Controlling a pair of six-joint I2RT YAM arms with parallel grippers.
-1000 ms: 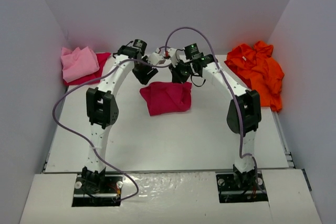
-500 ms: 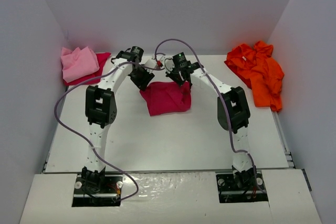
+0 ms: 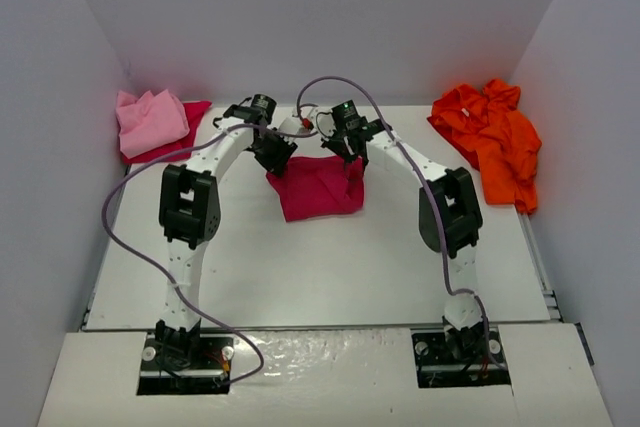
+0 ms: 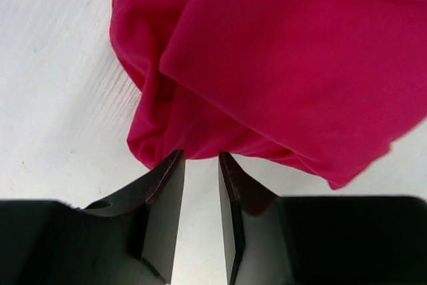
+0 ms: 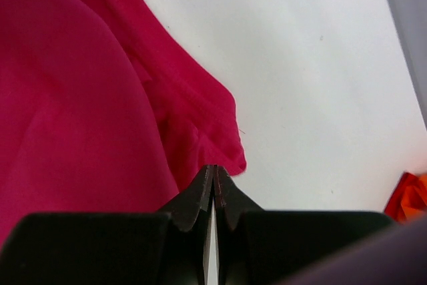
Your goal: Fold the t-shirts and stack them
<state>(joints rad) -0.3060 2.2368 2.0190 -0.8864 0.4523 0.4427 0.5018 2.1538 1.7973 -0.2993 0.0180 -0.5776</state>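
Observation:
A crimson-magenta t-shirt [image 3: 318,190] lies bunched in a rough square at the table's middle. It partly fills the left wrist view [image 4: 280,65] and the right wrist view [image 5: 80,98]. My left gripper [image 3: 279,156] is at its back left corner. Its jaws [image 4: 200,156] stand narrowly open, tips touching the cloth's edge, with bare table between them. My right gripper [image 3: 351,154] is at the back right corner, shut [image 5: 215,167] on the hem there. A light pink t-shirt [image 3: 150,119] lies on another crimson one [image 3: 192,119] at the back left. A bright orange t-shirt [image 3: 495,137] lies crumpled at the back right.
White walls [image 3: 60,97] enclose the table on three sides. The white tabletop [image 3: 320,267] runs from the shirt to the arm bases. A purple cable [image 3: 125,237] loops off the left arm, and another cable [image 3: 330,82] arcs over the right wrist.

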